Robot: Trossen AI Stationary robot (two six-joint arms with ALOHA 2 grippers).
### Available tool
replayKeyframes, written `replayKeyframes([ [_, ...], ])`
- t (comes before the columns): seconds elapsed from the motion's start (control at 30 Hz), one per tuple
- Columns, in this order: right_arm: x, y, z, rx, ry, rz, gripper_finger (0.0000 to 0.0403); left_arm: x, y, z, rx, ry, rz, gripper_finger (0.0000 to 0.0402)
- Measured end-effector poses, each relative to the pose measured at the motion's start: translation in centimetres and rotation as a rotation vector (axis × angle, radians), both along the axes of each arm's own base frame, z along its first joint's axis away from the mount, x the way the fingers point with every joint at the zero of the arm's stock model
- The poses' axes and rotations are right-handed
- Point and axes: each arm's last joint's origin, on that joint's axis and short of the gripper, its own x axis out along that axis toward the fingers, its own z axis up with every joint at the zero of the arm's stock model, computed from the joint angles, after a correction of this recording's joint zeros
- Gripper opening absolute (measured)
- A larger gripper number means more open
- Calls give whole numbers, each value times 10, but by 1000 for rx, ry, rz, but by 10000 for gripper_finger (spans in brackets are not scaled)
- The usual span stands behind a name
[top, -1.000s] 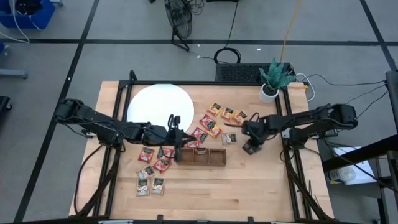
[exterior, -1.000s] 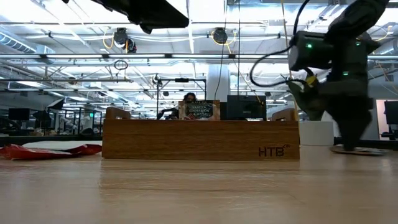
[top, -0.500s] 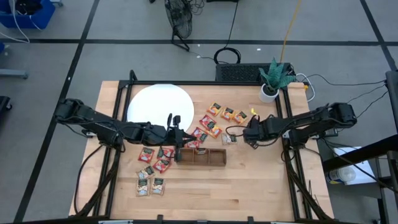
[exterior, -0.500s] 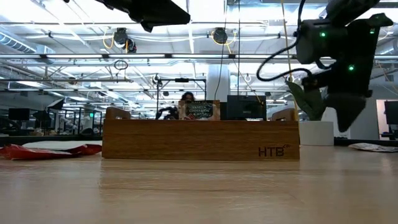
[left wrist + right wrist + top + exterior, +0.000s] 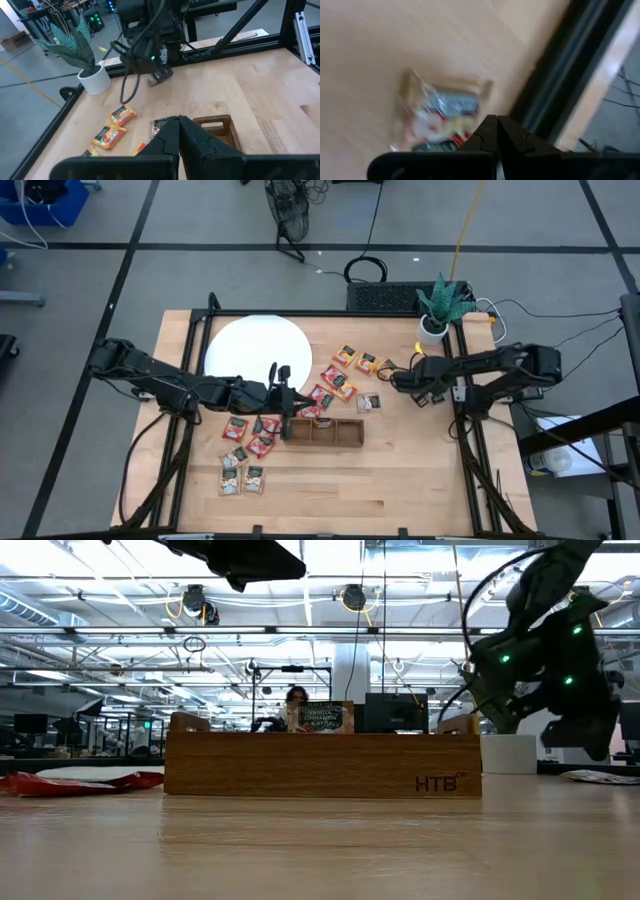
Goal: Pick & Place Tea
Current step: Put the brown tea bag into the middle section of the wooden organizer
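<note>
1. Looking at the right claw [image 5: 396, 377] first: a second earlier it stood lower down the tabletop [image 5: 400, 480], part open and pointing down beside the pale sachet [image 5: 368, 402]. It had since lifted, swung over toward the table's right rail and snapped fully narrow.
2. The right wrist view showed a sachet [image 5: 445, 107] right at its pinched fingertips. Couldn't tell if a corner was actually nipped or if it just lay on the wood past the tips.
3. The pale sachet sat in the same spot as before, so that one wasn't picked.
4. The left claw [image 5: 177, 122] hadn't budged. It hung narrow over the tray [image 5: 330, 434] at the end nearest the red sachets, with nothing I could see between its fingers.
5. One sachet [image 5: 320, 717] poked up above the tray wall in the low view, so I'd guess at least one was already in.
6. Everything else was loose on the tabletop: the red bunch [image 5: 250, 436] beside the tray's left end, a few more [image 5: 330, 387] between the disc and the tray, and the orange ones near the right claw.
7. My take: the right arm had just tried a grab or was about to reposition. Either way the job was early on, with loads of tea left to move.
</note>
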Motion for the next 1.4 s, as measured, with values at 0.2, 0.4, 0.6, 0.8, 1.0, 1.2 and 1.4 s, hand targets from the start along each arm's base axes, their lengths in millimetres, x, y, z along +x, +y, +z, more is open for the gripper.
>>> replayKeyframes([
  [0.2,8,-9,-19,34,7,-29,0,0,0,0,-5,1,1,17],
  [0.4,26,-16,-28,1,-93,107,0,0,0,0,-7,2,2,17],
  [0.6,46,-9,-22,-42,-166,368,0,0,0,0,-7,2,2,17],
  [0.8,64,12,-14,126,-315,702,0,0,0,0,-7,3,2,17],
  [1.0,68,43,-2,643,-633,841,0,0,0,0,-7,3,2,17],
  [1.2,66,61,17,787,-794,861,0,0,0,0,-7,2,1,17],
  [1.4,82,82,32,735,-994,798,1,0,0,0,-7,2,1,17],
])
